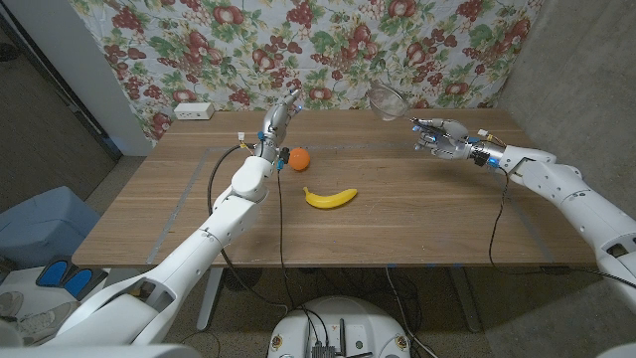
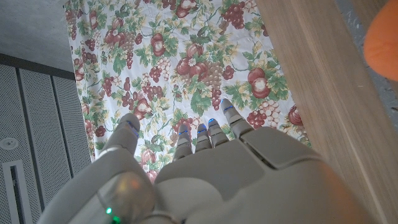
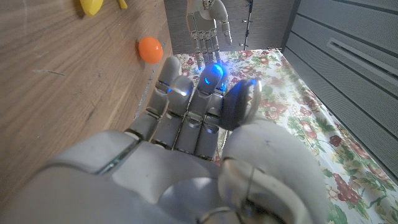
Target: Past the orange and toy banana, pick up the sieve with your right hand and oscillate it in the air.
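Observation:
My right hand [image 1: 437, 134] is raised above the table's far right and grips the handle of the sieve [image 1: 386, 99], whose round mesh bowl hangs in the air toward the curtain. In the right wrist view the fingers [image 3: 186, 99] are curled around a dark handle [image 3: 239, 106]. The orange [image 1: 298, 158] sits on the wooden table [image 1: 417, 219] near the middle, and the yellow toy banana [image 1: 330, 197] lies in front of it. My left hand [image 1: 281, 117] is held up beside the orange with straight, spread fingers [image 2: 205, 134] and nothing in it.
A white socket box [image 1: 194, 110] lies at the table's back left corner. A floral curtain [image 1: 328, 40] hangs right behind the table. A blue bin [image 1: 40, 224] stands on the floor to the left. Cables [image 1: 281, 239] run down from both arms.

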